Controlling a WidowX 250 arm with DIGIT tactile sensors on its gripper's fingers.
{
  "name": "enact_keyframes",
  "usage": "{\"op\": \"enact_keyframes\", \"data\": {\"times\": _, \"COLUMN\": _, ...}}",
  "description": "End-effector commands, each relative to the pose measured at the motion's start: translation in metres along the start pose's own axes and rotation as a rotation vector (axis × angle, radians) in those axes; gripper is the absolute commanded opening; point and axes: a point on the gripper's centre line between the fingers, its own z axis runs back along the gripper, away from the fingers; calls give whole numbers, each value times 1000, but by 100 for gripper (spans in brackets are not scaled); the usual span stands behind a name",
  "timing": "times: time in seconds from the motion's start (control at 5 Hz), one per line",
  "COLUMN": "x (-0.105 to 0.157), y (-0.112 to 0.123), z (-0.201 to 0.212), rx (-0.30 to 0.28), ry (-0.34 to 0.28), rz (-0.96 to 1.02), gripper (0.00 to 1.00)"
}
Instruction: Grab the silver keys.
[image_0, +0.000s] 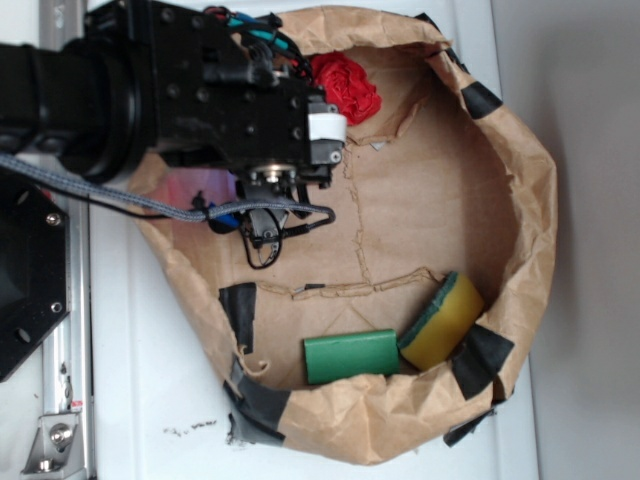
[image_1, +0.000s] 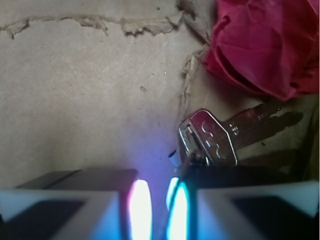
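Gripper (image_1: 159, 210) nearly closed, its narrow gap beside the silver keys (image_1: 215, 137).

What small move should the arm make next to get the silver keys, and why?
Probably shift the tool slightly toward the bunch of shiny silver metal keys before lowering. In the wrist view the keys lie off to one side of the gap between the fingers, right beside the red crumpled cloth ball, so closing here would likely miss.

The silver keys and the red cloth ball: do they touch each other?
Cannot tell. In the wrist view the silver keys lie just below the red cloth ball, but shadow hides any gap or contact.
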Motion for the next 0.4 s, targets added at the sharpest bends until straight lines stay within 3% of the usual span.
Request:
{"op": "enact_keyframes", "data": {"times": 0.0, "x": 4, "y": -2, "z": 9, "rx": 3, "ry": -36, "rz": -17, "gripper": 0}}
{"op": "enact_keyframes", "data": {"times": 0.2, "x": 4, "y": -2, "z": 9, "rx": 1, "ry": -33, "rz": -18, "gripper": 0}}
